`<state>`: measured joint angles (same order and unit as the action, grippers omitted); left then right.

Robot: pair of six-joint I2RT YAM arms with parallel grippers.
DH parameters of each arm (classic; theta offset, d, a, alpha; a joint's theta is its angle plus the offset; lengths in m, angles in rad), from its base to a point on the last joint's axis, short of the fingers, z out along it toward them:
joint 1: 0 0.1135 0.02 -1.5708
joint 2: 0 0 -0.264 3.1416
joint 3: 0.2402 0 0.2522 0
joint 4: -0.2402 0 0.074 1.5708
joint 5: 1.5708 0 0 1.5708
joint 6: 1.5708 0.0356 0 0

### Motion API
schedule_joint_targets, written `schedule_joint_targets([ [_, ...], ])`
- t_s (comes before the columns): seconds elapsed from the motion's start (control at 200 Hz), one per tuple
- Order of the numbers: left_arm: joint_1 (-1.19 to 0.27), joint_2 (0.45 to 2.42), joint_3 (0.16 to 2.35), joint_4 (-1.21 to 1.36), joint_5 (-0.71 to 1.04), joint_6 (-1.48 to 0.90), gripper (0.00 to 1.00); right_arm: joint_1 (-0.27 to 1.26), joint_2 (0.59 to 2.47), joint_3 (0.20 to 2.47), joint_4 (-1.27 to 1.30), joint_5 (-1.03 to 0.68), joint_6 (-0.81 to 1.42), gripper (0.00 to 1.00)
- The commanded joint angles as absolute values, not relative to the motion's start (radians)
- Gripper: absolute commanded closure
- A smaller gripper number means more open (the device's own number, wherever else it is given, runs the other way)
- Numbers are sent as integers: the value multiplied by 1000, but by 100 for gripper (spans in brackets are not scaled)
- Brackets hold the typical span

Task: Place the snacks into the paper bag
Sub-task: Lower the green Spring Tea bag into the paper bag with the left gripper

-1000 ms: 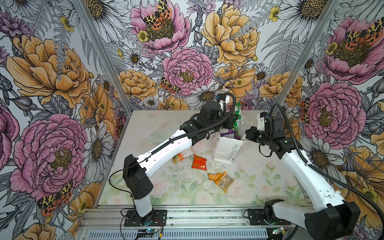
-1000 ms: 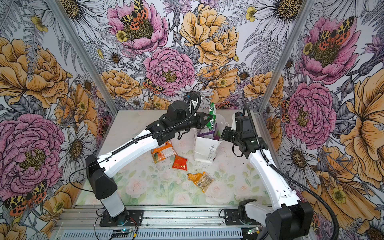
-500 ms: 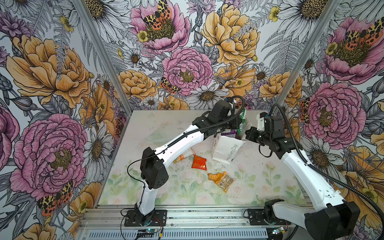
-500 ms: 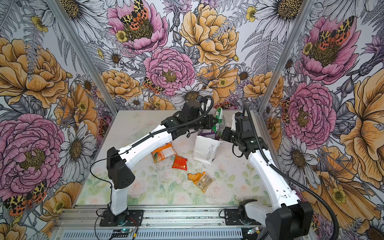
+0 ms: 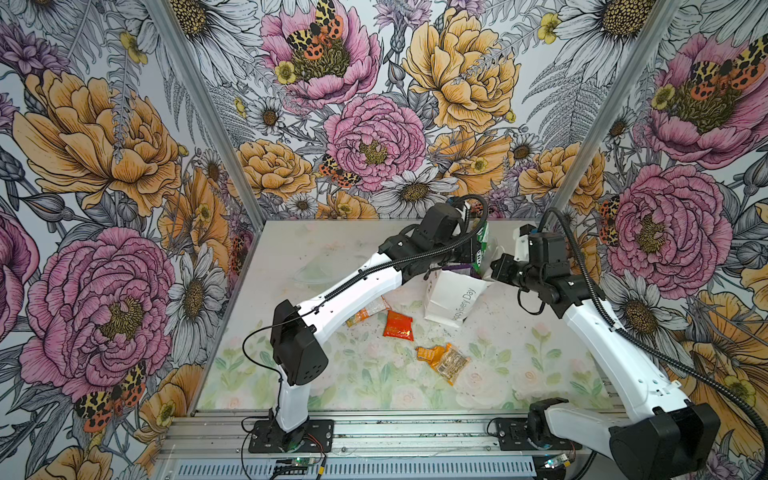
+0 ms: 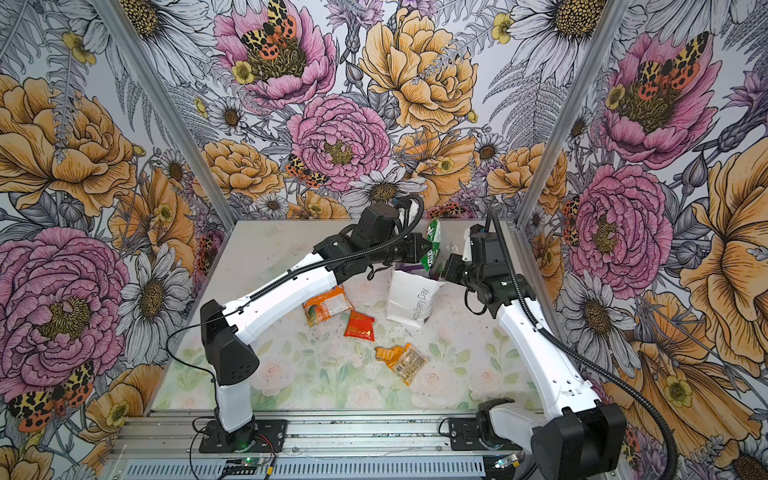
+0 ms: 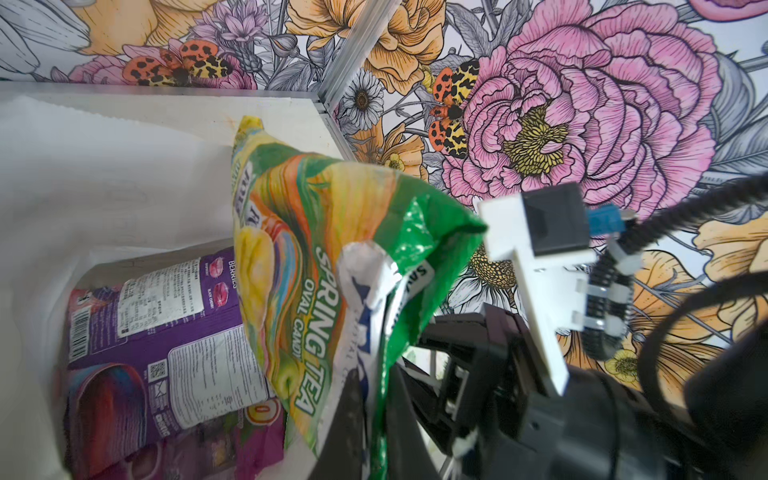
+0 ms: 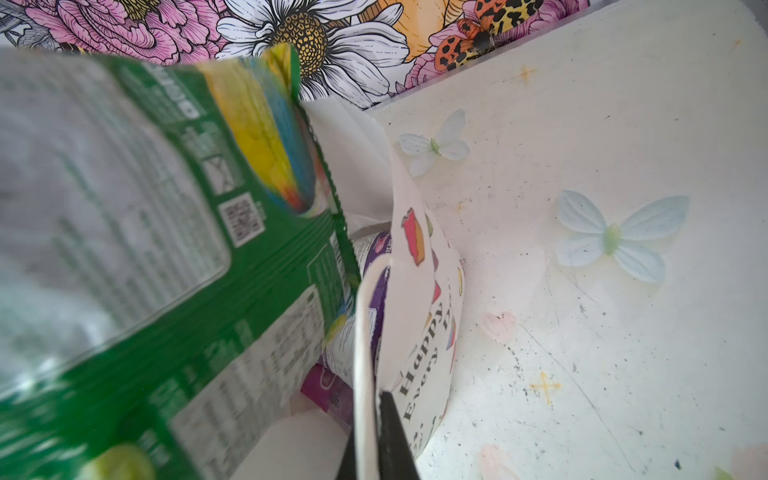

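**Both top views.** The left arm rises from its base at the near edge of the table (image 5: pixel 332 257) and bends at the elbow. Its forearm runs low and diagonally toward the far right corner. The left gripper (image 5: pixel 477 249) points sideways and is clamped on the green-yellow packet (image 6: pixel 432 243), which stands upright over the open mouth of the paper bag (image 5: pixel 453 297). The bag stands right of the table's middle, nearer the far edge, and leans slightly. The right arm climbs from the near right corner, folds at the wrist and sets the right gripper (image 6: pixel 446 270) at the bag's right rim. 4 packets lie on the table, left of the bag and nearer the near edge:
- the orange-white packet (image 6: pixel 326 305), partly under the left forearm;
- the small red-orange packet (image 5: pixel 399 325);
- the small orange packet (image 5: pixel 428 353), touching the small clear packet (image 6: pixel 409 363).

**Left wrist view.** The jaws of the left gripper (image 7: pixel 374 399) are nearly together, pinching the crumpled end of the green-yellow packet, lettered "SPRING TEA OVAL CANDY". The packet hangs before the bag's white inner wall. A purple packet (image 7: pixel 187 332) lies inside the bag, and more purple wrapper shows beneath it. The right arm's wrist is just beside the held packet.

**Right wrist view.** The right gripper (image 8: pixel 374 453) is closed tight on the white cord handle (image 8: pixel 362 332) at the bag's rim, beside the "Happy Every" lettering. The blurred back of the green-yellow packet fills the near side. Its serrated edge lies just beside the handle, above the purple packet.
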<state>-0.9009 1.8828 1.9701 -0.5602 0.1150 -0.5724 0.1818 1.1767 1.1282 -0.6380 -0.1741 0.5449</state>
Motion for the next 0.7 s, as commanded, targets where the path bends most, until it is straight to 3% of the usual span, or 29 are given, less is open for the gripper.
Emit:
schedule_joint_targets([
  [0.0, -930, 1769, 1952, -533, 38, -544, 100, 177, 1175, 1120, -630, -175, 543, 100],
  [0.52, -915, 1810, 1954, -549, 108, -630, 100, 178, 1154, 1114, -631, -175, 547, 100],
  [0.696, -893, 1928, 2026, -600, 151, -638, 100, 176, 1149, 1108, -630, -175, 548, 100],
])
